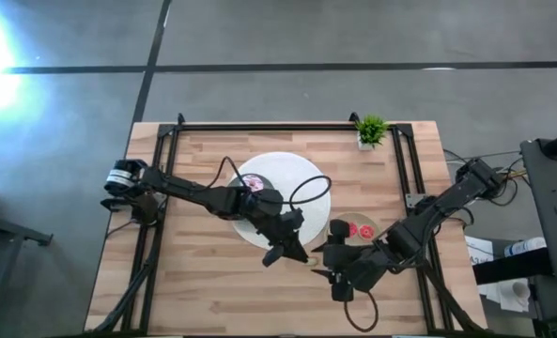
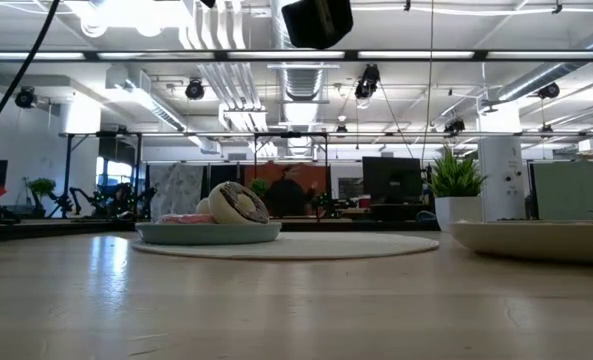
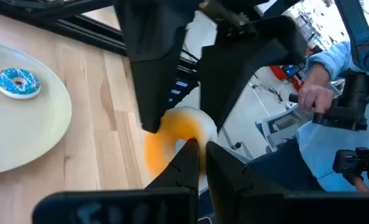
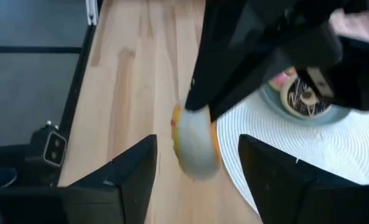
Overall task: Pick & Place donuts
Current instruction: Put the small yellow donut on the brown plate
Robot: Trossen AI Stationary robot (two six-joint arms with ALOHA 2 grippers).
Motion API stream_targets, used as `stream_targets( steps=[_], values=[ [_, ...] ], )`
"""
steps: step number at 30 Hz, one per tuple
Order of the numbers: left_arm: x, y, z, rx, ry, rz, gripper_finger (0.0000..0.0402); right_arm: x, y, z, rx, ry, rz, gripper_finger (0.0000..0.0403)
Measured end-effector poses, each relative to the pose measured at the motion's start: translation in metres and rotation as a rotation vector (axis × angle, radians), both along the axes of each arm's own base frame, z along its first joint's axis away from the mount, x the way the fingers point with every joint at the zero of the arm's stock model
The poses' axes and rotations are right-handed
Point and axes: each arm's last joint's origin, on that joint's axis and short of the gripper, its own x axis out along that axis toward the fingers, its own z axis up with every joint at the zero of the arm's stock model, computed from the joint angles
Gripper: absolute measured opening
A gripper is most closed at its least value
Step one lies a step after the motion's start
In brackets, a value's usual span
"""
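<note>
Left pincer clamps an orange donut above the counter, facing the right pincer, whose jaws stand wide around it; handover underway, others already on the teal plate

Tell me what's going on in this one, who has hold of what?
The two arms meet near the table's middle front for what looks like a handover. The left gripper, jaws shut, holds an orange donut by its ring. The right gripper has its jaws open on either side of that donut. A teal plate on the white mat already holds donuts, and a blue donut lies on a beige plate.
</note>
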Motion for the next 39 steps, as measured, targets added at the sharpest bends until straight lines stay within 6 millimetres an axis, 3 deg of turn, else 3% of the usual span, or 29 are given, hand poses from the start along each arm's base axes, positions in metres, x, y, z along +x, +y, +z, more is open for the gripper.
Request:
stream_targets(
  steps=[7,15,21,25,32,39],
  values=[
    [0.0,0.0,0.0,0.005,0.004,0.014,0.0,-0.001,0.0,-0.001,0.029,0.008,-0.024,0.0173],
    [0.001,0.0,-0.001,-0.018,0.033,0.073,0.0009,0.0,-0.001,-0.001,0.041,0.011,-0.034,0.0086],
    [0.002,0.002,-0.004,0.032,0.049,0.25,0.0061,-0.001,0.001,-0.002,0.13,0.054,-0.012,0.0022],
    [0.001,0.003,-0.01,0.126,0.083,0.377,0.0104,-0.006,-0.001,-0.008,0.194,0.139,-0.074,0.0014],
    [-0.011,-0.006,-0.008,0.23,0.128,0.457,0.0146,-0.03,-0.017,-0.027,0.308,0.344,-0.228,0.0013],
    [-0.023,-0.032,0.0,0.247,0.094,0.404,0.0149,-0.055,-0.045,-0.078,0.536,0.498,-0.37,0.0013]
  ],
)
